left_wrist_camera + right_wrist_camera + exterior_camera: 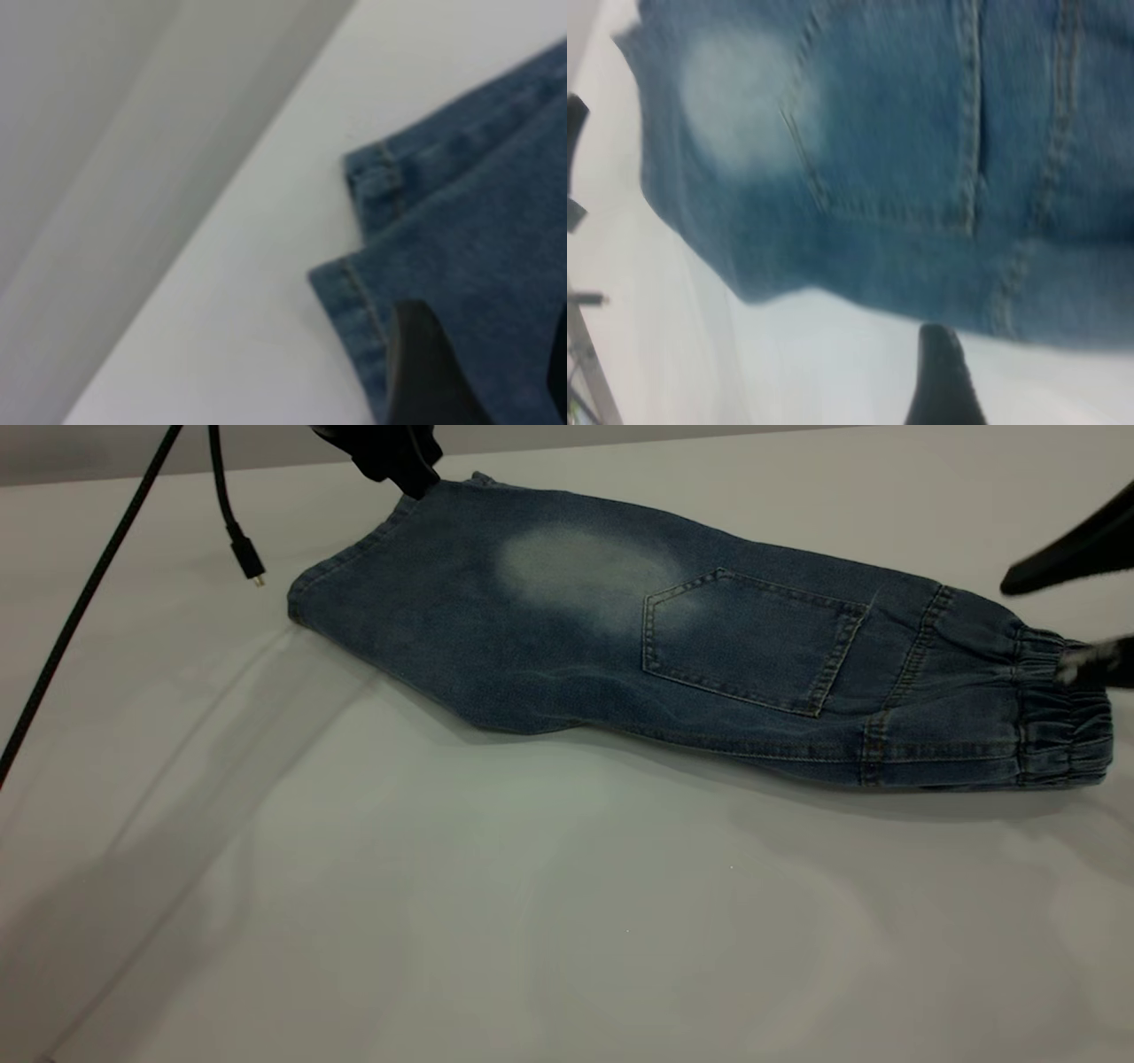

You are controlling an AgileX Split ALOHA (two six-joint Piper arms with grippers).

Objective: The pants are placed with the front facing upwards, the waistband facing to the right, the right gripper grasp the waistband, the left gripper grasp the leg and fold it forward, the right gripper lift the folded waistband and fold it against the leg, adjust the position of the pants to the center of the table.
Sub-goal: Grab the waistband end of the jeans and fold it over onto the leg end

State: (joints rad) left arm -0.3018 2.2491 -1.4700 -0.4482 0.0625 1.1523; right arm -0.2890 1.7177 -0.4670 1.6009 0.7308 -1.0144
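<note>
Pants (709, 638) folded on table (443, 912); left tool (415, 478) hovers over leg hem, right tool holds nothing; no readable writing

The pants (691, 646) lie folded lengthwise on the table (443, 921) — blue denim, patch pocket and a pale faded oval facing up. The waistband (1063, 708) — gathered, ruffled — points right, leg hems left.

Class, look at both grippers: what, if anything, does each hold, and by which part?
The left gripper sits at the pants' leg hem, the right gripper at the waistband; neither grips anything.
</note>
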